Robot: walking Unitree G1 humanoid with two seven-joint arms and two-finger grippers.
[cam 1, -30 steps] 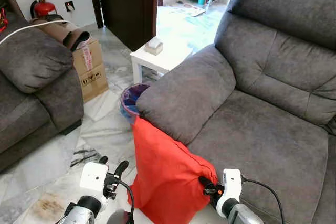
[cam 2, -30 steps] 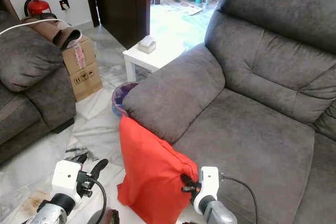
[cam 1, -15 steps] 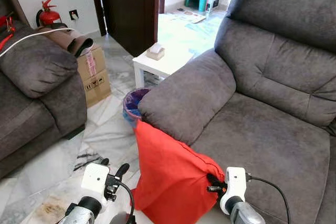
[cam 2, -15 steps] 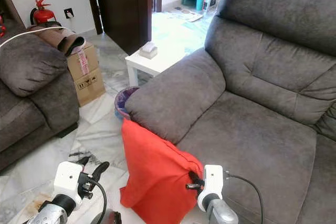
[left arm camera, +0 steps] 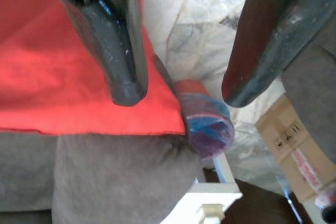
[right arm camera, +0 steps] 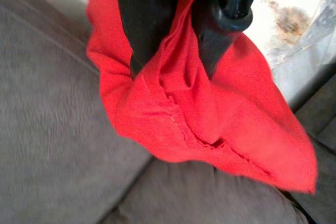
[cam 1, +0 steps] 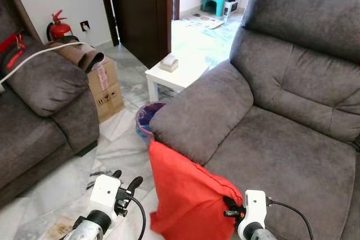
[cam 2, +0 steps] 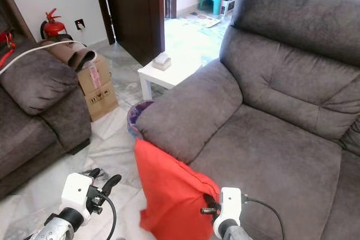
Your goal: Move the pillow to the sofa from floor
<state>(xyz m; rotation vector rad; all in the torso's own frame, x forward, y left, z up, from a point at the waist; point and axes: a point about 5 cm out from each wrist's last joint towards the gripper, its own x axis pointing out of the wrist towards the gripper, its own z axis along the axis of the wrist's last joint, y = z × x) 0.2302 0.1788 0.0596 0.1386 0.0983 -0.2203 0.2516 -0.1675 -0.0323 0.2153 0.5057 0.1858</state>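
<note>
Change: since a second ago the whole scene has slid in both eye views, so the camera is judged to have moved; the pillow (cam 1: 188,198) has been kept pinched at the same corner.
Left gripper (cam 1: 125,186): held released and empty above the floor (cam 1: 121,139), just left of the pillow.
Pillow: red, slack, hung off the floor against the front of the sofa (cam 1: 281,139) arm, not yet on the seat.
Right gripper (cam 2: 207,206): clenched on a bunched fold at the pillow's right corner.
Risk: only thin cloth is gripped, so the fold could be pulled free, or the hem snagged on the arm, during the lift.
</note>
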